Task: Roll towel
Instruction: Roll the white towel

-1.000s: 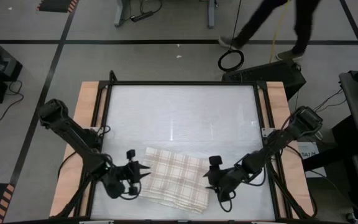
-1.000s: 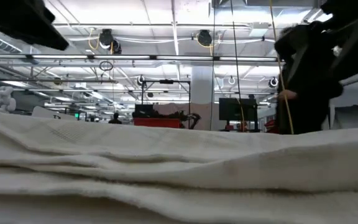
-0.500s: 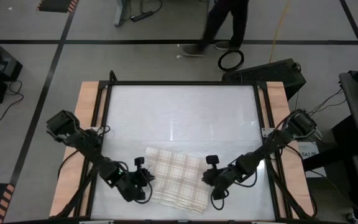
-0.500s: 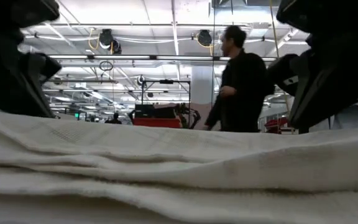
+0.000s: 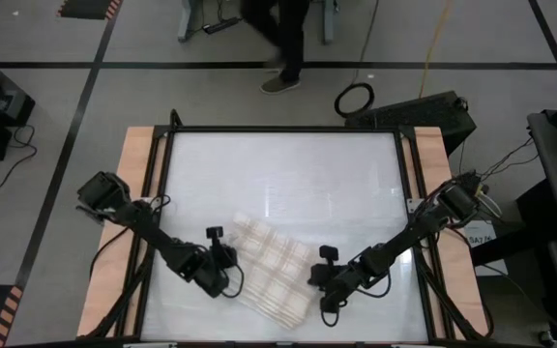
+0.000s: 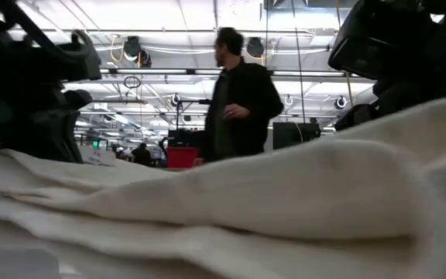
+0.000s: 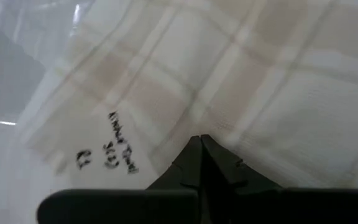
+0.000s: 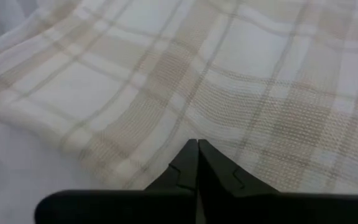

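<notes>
The plaid cream-and-beige towel (image 5: pixel 271 273) lies on the near half of the white table, skewed and narrower than a flat rectangle. In the low view its right part (image 6: pixel 393 155) humps up above the rest. My left gripper (image 5: pixel 230 264) is shut at the towel's left side, beside a hand-lettered tag (image 7: pixel 107 148). At the towel's right side my right gripper (image 5: pixel 314 278) is shut as well. Both point slanting down at the cloth. My left gripper meets the towel near its left edge (image 7: pixel 185 127), slanting down from the table's left. The shut fingertips (image 7: pixel 199 149) hide the spot, so one layer or several cannot be told. My right gripper meets the towel's right side (image 8: pixel 194 127), slanting down from the table's right. Its shut fingertips (image 8: pixel 194 155) cover the place of contact, and the cloth beside them rises off the table.
The white table top (image 5: pixel 278 174) has free room across its far half, bounded by a black frame (image 5: pixel 283 129) and wooden side strips. A person (image 6: pixel 238 101) walks past beyond the far edge. A cable ring (image 5: pixel 356 97) and a dark case lie on the floor there.
Both grippers have come down and inward onto the towel's left and right sides and shut. The towel has been drawn in from a flat rectangle to a narrower, skewed shape, its right part now humped up. The person has walked leftward behind the table.
</notes>
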Available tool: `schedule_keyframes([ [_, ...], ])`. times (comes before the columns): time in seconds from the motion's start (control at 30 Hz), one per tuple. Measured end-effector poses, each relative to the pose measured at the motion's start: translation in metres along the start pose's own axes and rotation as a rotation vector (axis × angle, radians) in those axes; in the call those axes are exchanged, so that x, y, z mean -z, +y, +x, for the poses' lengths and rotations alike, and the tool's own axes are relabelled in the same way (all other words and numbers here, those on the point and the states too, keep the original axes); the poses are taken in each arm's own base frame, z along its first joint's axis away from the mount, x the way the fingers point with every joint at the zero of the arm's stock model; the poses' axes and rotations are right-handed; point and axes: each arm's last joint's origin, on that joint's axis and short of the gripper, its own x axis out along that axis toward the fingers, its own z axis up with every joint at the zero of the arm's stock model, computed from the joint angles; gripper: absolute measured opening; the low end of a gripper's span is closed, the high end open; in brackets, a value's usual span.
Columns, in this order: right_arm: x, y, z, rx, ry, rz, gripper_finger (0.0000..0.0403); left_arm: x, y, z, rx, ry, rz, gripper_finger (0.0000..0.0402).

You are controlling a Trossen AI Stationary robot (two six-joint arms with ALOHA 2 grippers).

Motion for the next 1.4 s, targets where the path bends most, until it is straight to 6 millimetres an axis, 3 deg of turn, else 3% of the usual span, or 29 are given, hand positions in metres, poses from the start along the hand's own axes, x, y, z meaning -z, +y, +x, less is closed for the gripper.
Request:
schedule_keyframes([
  [0.37,-0.019,0.000,-0.003,0.005,-0.117,0.023,0.0000,-0.014,0.047,0.016,-0.144,0.092,0.172,0.0008],
  [0.57,-0.044,-0.004,-0.036,0.027,-0.211,-0.071,0.0008,-0.022,0.070,-0.015,-0.124,0.026,0.159,0.0016],
  [0.73,-0.043,-0.018,-0.071,0.114,-0.093,-0.248,0.0024,-0.031,0.081,-0.049,-0.045,-0.133,0.036,0.0035],
  [0.9,-0.028,-0.036,-0.093,0.211,0.080,-0.459,0.0042,-0.043,0.065,-0.069,0.185,-0.304,-0.050,0.0051],
  [1.1,-0.002,-0.050,-0.082,0.224,0.138,-0.526,0.0070,-0.057,0.020,-0.083,0.413,-0.541,-0.035,0.0052],
  [1.23,-0.003,-0.049,-0.075,0.189,0.020,-0.480,0.0080,-0.049,-0.001,-0.065,0.383,-0.475,-0.026,0.0052],
  [1.4,-0.013,-0.049,-0.071,0.109,-0.066,-0.407,0.0055,-0.037,-0.006,-0.047,0.350,-0.326,-0.153,0.0051],
])
